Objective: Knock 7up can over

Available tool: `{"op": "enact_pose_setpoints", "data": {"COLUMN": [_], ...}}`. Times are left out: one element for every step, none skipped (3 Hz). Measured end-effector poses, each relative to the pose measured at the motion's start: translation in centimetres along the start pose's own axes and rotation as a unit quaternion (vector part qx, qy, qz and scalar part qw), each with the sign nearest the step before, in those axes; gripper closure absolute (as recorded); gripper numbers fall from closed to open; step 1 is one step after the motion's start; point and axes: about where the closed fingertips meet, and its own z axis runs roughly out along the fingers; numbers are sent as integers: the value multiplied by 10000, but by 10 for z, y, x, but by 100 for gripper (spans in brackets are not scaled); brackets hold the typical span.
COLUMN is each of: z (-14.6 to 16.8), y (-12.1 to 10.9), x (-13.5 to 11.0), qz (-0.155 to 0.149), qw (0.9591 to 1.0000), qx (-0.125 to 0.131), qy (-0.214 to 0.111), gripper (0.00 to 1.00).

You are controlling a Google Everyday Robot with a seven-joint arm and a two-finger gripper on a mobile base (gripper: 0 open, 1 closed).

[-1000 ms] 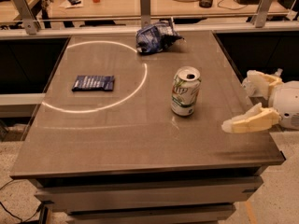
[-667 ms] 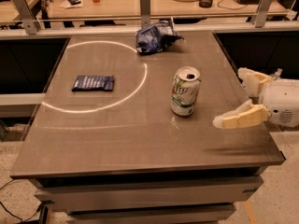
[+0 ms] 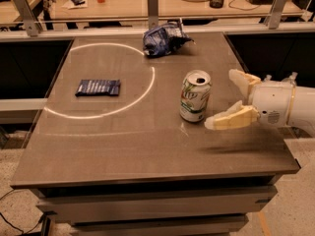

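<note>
The gripper (image 3: 219, 99) hovers at the desk's (image 3: 123, 146) right edge, jaws spread toward the upright 7up can (image 3: 195, 96), which stands just beside their tips.

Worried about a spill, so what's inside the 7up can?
The 7up can stands upright, and through its top opening only darkness shows. Whether any liquid is inside cannot be seen, since the walls hide it. The tool, fingers open, is close beside the can.

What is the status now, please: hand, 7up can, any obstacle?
Hand open, close beside the 7up can. Can upright on the table. Nothing between them.
</note>
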Motion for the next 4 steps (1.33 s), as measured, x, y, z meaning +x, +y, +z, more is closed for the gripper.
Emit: {"op": "enact_pose_setpoints", "data": {"z": [21, 42, 58, 69], "y": [-1, 8, 20, 33], "x": [-1, -8, -15, -17], "qz": [162, 259, 187, 84], "qw": [9994, 9977, 9962, 9943], "qx": [-89, -295, -556, -803], "qy": [-288, -548, -645, -696], "gripper": [0, 0, 0, 19]}}
